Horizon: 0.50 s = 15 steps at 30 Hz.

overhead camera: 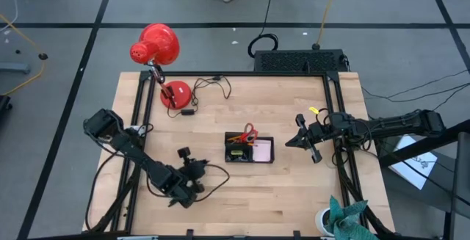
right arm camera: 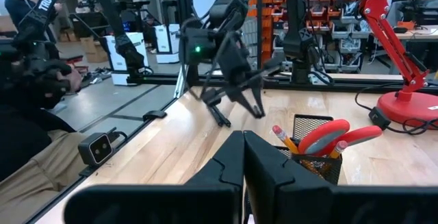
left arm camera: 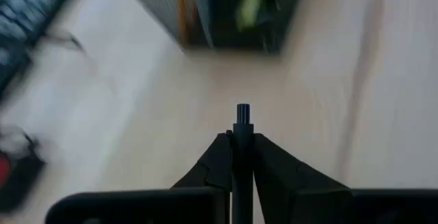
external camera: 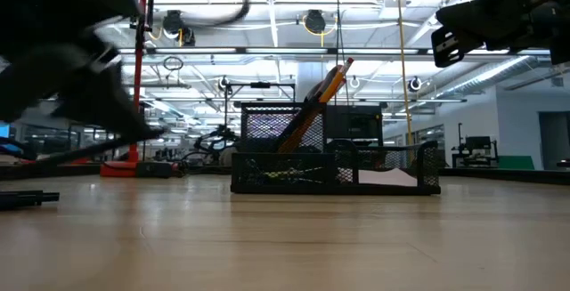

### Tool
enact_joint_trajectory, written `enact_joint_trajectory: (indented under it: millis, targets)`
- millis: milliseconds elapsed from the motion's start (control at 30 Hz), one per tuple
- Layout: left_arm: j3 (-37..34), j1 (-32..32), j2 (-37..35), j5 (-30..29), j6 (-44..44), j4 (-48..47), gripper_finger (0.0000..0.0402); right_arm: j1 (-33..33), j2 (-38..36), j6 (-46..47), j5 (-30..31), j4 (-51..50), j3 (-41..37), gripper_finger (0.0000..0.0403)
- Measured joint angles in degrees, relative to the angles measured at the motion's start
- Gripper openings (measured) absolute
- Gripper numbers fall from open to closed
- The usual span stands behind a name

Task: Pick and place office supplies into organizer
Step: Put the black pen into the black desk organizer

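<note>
The black mesh organizer stands mid-table. It holds red-handled scissors, orange pencils, a pink sticky-note pad and a small yellow piece. My left gripper is to its left, toward the near edge, shut on a black pen. In the left wrist view the organizer lies ahead of the fingers. My right gripper hovers right of the organizer, raised above the table, shut and holding nothing; its shut fingers point toward the scissors. My left gripper pinches the black pen between its two fingers, which lie along the pen. A short end sticks out past the fingertips toward the organizer. The right wrist view shows another black pen lying on the table below the gripper.
A red desk lamp stands on its base at the far left, its cord lying on the table. A larger black box sits beyond the far edge. A teal cloth in a cup stands at the near right corner.
</note>
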Motion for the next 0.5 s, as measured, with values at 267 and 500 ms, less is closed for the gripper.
enact_joint_trajectory:
  millis: [267, 500]
  targets:
    - [0.16, 7.48, -8.08, -3.40, 27.12, 16.77, 0.0023, -0.02, 0.00, -0.01, 0.00, 0.42, 0.00, 0.0000]
    - [0.24, 18.00, -13.75, 16.64, 51.97, 39.98, 0.0030, -0.01, 0.02, -0.03, 0.00, 0.39, 0.00, 0.0000]
